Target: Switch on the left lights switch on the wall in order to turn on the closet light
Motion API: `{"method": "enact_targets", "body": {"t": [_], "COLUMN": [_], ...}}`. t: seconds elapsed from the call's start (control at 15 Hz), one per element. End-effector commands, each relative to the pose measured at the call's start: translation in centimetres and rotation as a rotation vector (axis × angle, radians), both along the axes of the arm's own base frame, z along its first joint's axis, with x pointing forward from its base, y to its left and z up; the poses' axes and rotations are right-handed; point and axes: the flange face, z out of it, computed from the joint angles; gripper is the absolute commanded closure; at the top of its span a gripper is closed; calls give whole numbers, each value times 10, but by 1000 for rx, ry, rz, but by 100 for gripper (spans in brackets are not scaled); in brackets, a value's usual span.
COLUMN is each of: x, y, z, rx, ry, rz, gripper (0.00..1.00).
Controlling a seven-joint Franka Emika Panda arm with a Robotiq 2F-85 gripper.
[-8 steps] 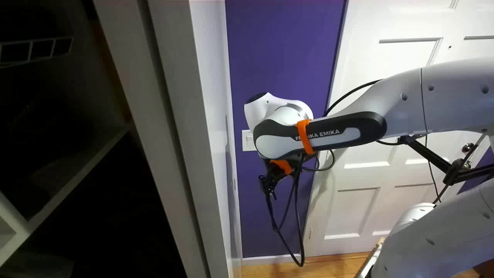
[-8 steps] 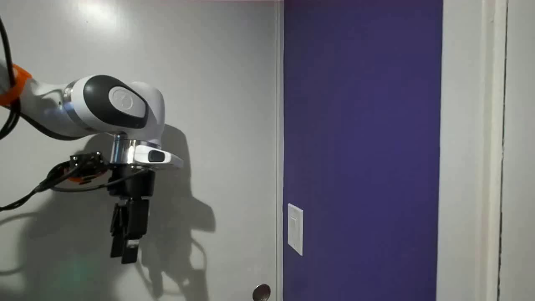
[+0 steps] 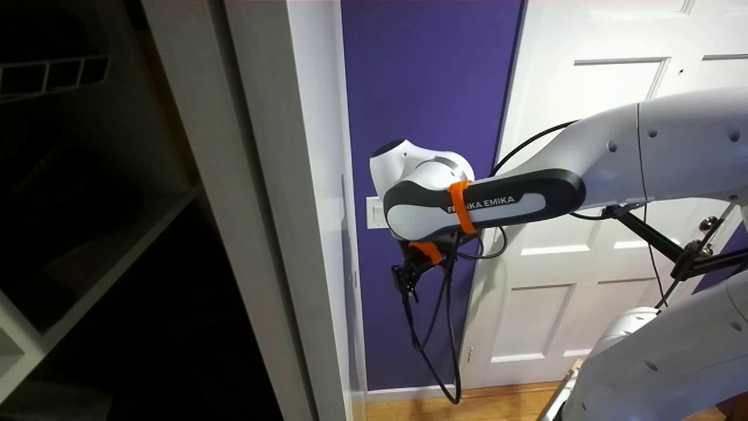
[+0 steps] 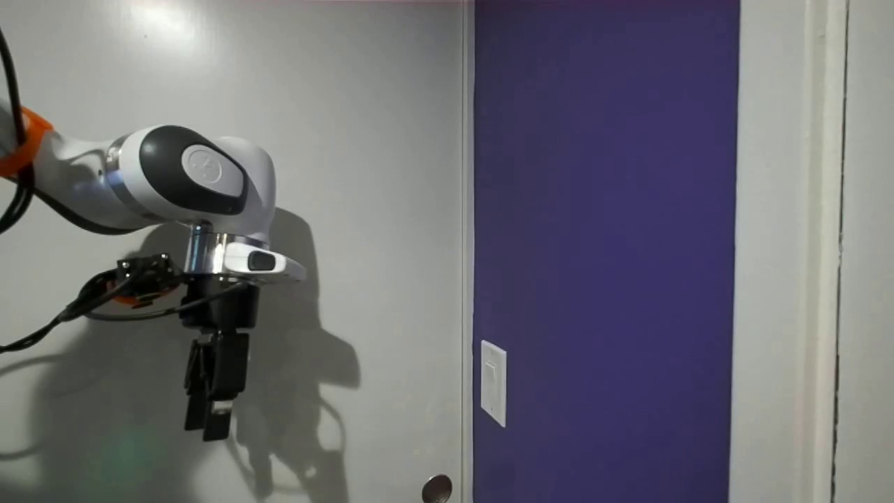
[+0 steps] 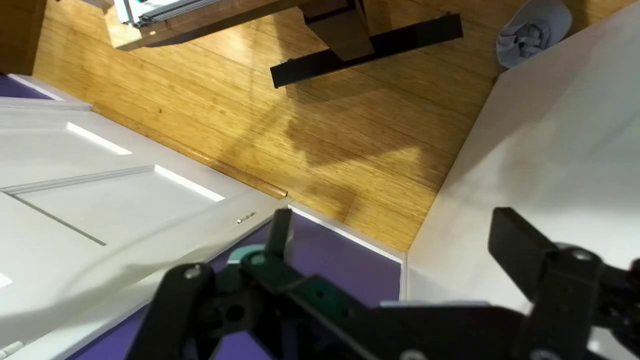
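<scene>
The white switch plate [image 4: 493, 383] is on the purple wall [image 4: 601, 209], beside the white trim. It also shows in an exterior view [image 3: 374, 213], its right part hidden behind the arm, with the switch [image 3: 378, 214] partly visible. My gripper [image 4: 206, 419] points downward, empty, apart from the plate and to its right in that view. In the wrist view my gripper [image 5: 392, 235] has its two black fingers wide apart with nothing between them. The plate is not in the wrist view. The closet [image 3: 120, 270] is dark inside, with white shelves and a wire shelf.
A white panelled door [image 3: 537, 327] stands right of the purple wall. A pale flat panel [image 4: 391, 175] with a round pull [image 4: 437, 488] stands behind the gripper. Black cables [image 3: 450, 316] hang below the wrist. The wooden floor [image 5: 350, 125] holds a black stand foot [image 5: 320, 67] and a pale item [image 5: 532, 35].
</scene>
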Motion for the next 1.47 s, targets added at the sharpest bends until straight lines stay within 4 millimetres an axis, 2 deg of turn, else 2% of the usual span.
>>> {"method": "enact_targets", "body": {"t": [0.0, 0.13, 0.53, 1.07, 1.13, 1.2, 1.4], "x": [0, 3, 19, 47, 49, 46, 49], "y": [0, -3, -53, -113, -118, -111, -119], "z": [0, -3, -25, -39, -42, -36, -41], "rx": [0, -3, -120, -79, -68, -64, -58], "ry": [1, -6, -20, -305, -301, -273, -281], "rz": [0, 6, 128, -95, -100, -72, -89], "gripper": [0, 0, 0, 0, 0, 0, 0]}}
